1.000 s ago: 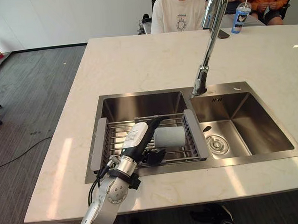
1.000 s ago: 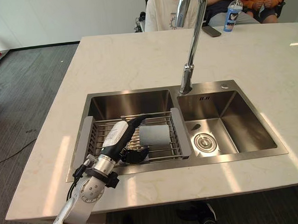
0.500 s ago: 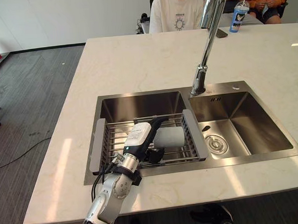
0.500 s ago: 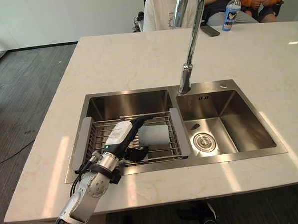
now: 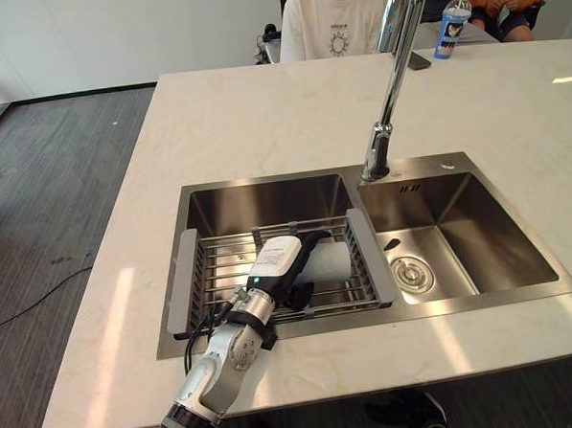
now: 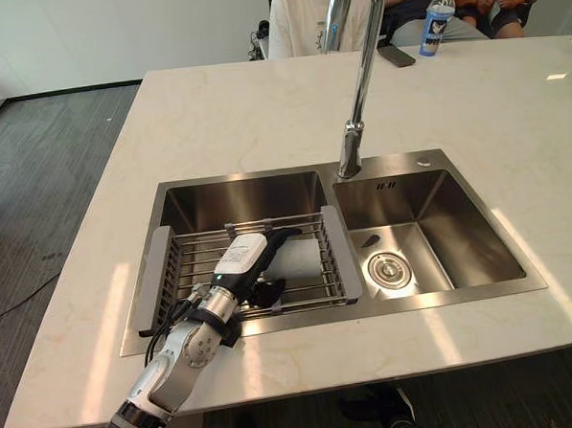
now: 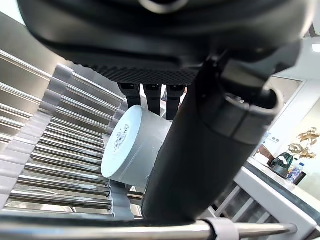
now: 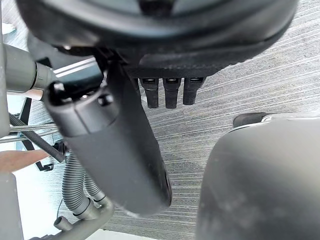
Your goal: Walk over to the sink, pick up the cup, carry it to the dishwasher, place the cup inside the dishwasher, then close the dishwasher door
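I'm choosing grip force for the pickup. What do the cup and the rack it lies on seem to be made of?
Cup: matte pale grey, opaque, no glints; probably plastic, though ceramic is possible. Drying rack: bright bars with sharp reflections, likely stainless steel; its matte grey end pieces look plastic.

So the left arm (image 5: 222,356) is rocking a silver-grey rounded shell, and the dark left hand (image 5: 291,271) is wearing a white cover (image 5: 274,257) on top.
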Controlling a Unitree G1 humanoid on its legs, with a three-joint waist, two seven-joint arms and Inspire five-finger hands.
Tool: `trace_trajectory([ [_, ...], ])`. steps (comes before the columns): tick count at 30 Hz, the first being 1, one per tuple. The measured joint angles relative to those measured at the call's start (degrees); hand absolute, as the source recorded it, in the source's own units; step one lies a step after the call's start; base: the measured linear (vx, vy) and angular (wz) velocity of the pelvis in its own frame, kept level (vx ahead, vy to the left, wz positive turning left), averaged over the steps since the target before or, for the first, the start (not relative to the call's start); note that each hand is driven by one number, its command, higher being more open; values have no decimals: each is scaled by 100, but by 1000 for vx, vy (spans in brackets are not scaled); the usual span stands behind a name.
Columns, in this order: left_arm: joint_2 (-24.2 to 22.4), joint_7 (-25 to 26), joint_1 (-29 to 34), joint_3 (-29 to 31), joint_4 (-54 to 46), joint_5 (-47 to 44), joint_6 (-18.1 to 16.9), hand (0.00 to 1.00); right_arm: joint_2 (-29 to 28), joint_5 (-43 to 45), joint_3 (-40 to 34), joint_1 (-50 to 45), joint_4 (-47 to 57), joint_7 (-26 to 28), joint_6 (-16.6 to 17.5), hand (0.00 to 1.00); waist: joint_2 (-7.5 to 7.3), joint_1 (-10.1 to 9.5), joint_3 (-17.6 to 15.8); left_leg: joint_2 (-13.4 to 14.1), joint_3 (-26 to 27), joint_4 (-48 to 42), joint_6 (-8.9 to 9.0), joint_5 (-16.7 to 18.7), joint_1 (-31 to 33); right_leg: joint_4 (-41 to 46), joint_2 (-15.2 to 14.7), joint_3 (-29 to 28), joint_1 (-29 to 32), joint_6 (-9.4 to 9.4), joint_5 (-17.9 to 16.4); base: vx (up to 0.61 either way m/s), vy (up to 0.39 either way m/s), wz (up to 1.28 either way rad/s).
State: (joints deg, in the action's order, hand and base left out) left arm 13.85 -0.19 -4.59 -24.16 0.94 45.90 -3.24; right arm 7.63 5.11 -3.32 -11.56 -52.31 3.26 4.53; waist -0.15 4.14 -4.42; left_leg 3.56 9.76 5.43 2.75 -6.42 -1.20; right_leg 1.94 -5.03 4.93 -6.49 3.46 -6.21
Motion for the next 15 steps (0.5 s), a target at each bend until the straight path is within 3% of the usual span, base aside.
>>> trace_trajectory([
  [4,-44,-143,-234,-17,231,93,80,90,12,0,16,7,-1,8,-53,90,23,10,18,1,30,0,-1,7,-18,2,-1,-28,0,-1,1,0,0,-4],
  [5,-49,-187,-302,-30,302,135,118,30,15,0,15,9,-1,13,-58,90,34,24,26,3,38,0,0,9,-24,3,0,-36,0,-1,1,0,0,0],
  [15,-137,-236,-865,143,916,138,485,30,15,0,16,88,-2,69,-149,90,40,156,43,23,125,0,21,55,-41,-22,13,-122,12,-5,7,7,-4,-4],
])
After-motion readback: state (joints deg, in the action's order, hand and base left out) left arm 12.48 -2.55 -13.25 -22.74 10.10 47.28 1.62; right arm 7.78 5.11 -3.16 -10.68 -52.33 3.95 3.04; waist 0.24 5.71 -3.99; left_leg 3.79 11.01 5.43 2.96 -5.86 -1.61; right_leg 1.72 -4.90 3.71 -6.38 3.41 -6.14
